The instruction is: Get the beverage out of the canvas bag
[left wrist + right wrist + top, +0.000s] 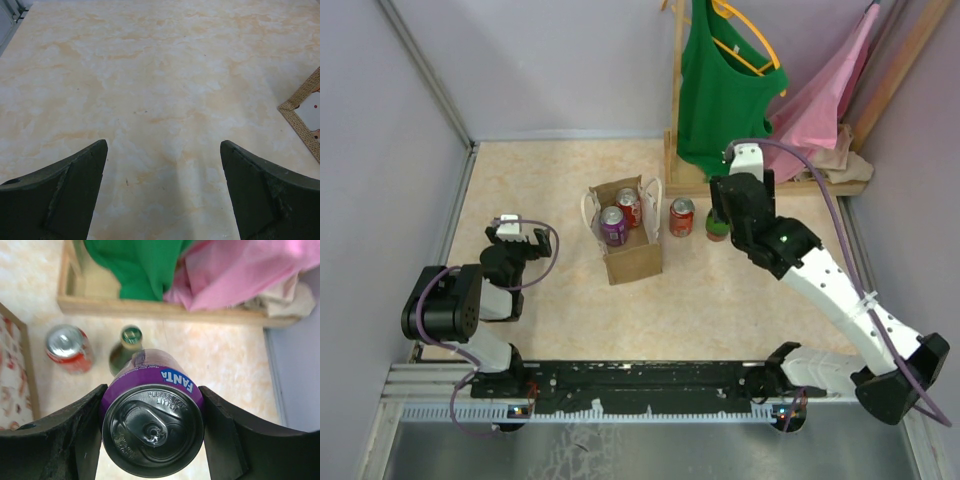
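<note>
- Left gripper [163, 150]: fingers wide apart, empty, over the marbled beige table [150, 75]. Wrist view clips a corner of the tan-brown canvas bag [632, 262] at 3 o'clock.
- Bag upright mid-table; second purple can [613, 227] and small red can [629, 207] inside, half hidden by its walls.
- Right gripper [152, 390]: clamped on purple Fanta drink can [152, 427], outside the bag at its 3 o'clock; top view hides this can.
- Beyond: red soda can [68, 347] at 11 o'clock, green glass bottle [127, 347] blurred.

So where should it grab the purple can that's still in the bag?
Probably from straight above: the purple can stands upright in the open-topped canvas bag, whose walls block its sides. Pinch it just under the top rim, with the fingers kept clear of the red can beside it.
</note>
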